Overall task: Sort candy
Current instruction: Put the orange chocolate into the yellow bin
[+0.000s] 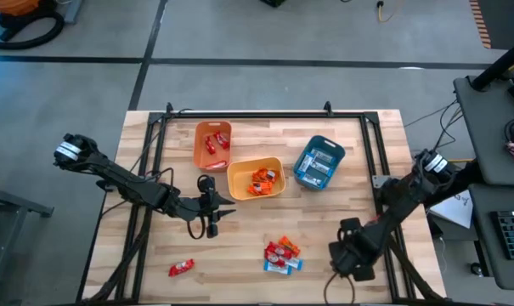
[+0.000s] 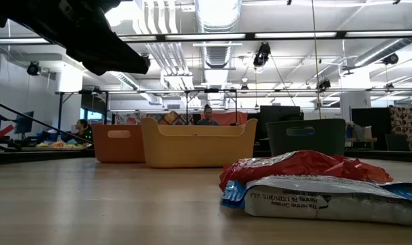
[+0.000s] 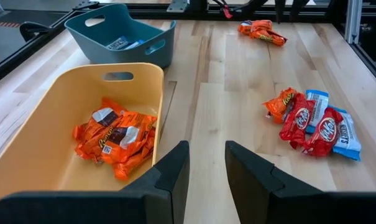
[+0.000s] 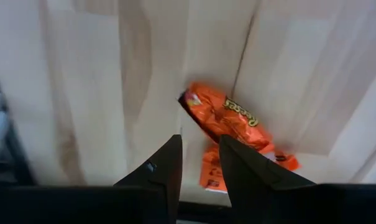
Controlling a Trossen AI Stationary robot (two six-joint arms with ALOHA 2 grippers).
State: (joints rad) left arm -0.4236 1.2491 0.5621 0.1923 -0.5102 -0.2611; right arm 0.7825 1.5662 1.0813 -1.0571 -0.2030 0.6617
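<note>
Candy, an orange crinkly foil packet (image 4: 228, 118), is lying light and slippery beneath the right gripper (image 4: 199, 163), jaws narrowly parted, empty; pinching mid-body advised.

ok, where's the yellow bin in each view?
High: yellow bin mid-picture, teal bin on its right.
Low: yellow bin centre, teal bin on its right.
Left wrist: yellow bin fills the left half, teal bin beyond it.
Right wrist: not in it.
Shared landmark: the teal bin.

Robotics lab: ceiling ducts (image 2: 216, 17), desk w/ keyboard (image 1: 513, 234), cabled rigs.
</note>
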